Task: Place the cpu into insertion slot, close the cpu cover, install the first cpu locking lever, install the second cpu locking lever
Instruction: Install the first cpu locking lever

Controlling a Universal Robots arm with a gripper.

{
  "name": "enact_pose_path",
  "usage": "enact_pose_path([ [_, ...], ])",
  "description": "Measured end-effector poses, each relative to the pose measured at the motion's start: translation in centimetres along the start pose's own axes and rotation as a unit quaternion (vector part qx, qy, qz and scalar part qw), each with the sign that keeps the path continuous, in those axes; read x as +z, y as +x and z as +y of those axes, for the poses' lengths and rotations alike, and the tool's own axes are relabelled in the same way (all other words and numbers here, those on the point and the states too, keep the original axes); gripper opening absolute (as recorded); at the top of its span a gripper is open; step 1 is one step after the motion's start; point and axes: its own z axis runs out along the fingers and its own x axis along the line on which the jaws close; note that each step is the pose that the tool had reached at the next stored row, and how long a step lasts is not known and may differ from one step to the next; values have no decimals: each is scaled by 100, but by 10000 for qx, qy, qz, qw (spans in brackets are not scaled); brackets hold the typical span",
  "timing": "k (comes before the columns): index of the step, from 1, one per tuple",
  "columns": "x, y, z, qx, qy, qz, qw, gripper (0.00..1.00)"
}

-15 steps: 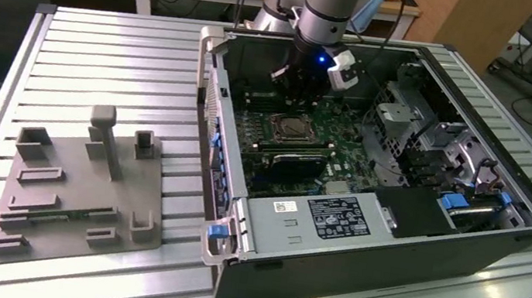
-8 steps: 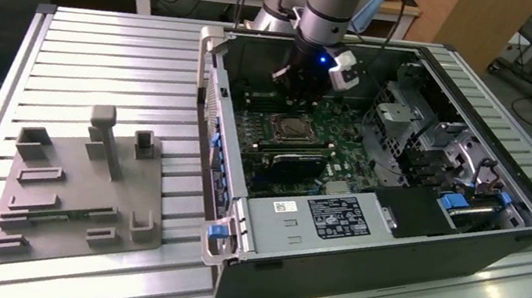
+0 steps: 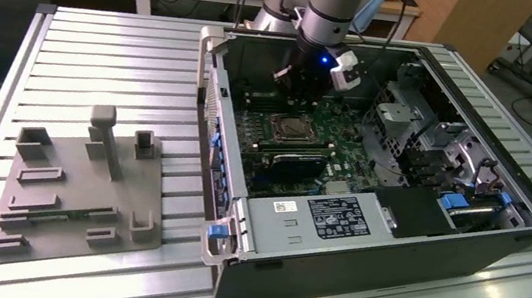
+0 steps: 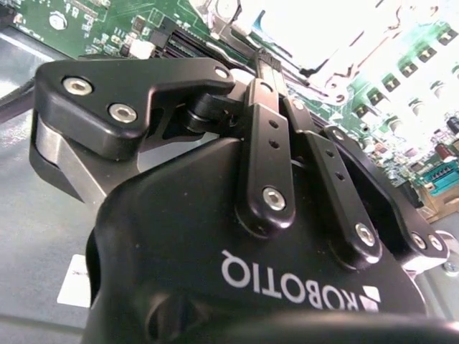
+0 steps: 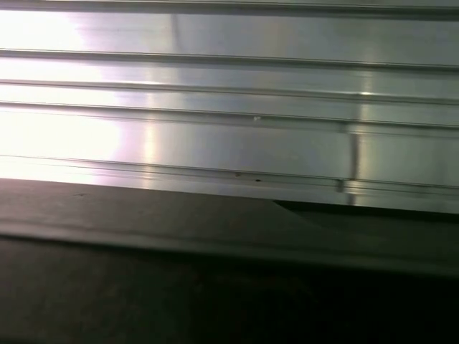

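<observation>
Slats of bright ribbed aluminium make up the table (image 3: 113, 49), which the first wrist view shows as shiny grooved bands (image 5: 215, 143) above a dark matt edge. On it lies an open black metal computer case (image 3: 505, 229), a deep box holding a green motherboard (image 3: 351, 141), a silver-grey box with a black label (image 3: 340, 218) and blue plastic clips. To the exterior view's left of the case sits a flat grey fixture plate (image 3: 81, 201) with raised blocks and a post. The insertion slot (image 3: 293, 129) is a square socket near the middle of the board, and the cpu cover (image 3: 275, 128), a thin silvery frame, lies flat around its darker centre. Whether the square in that window is the cpu I cannot tell. The gripper (image 3: 298, 95) hangs inside the case just beyond the socket. In the second wrist view its glossy black links run together to one narrow tip (image 4: 264, 63), closed with nothing seen between, close to glaring silver metal.
</observation>
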Motion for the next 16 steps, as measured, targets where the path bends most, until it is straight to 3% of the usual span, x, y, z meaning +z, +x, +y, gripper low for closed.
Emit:
enact_pose_path([
  [16, 2, -66, 2, 0, -35, -2, 10000, 10],
])
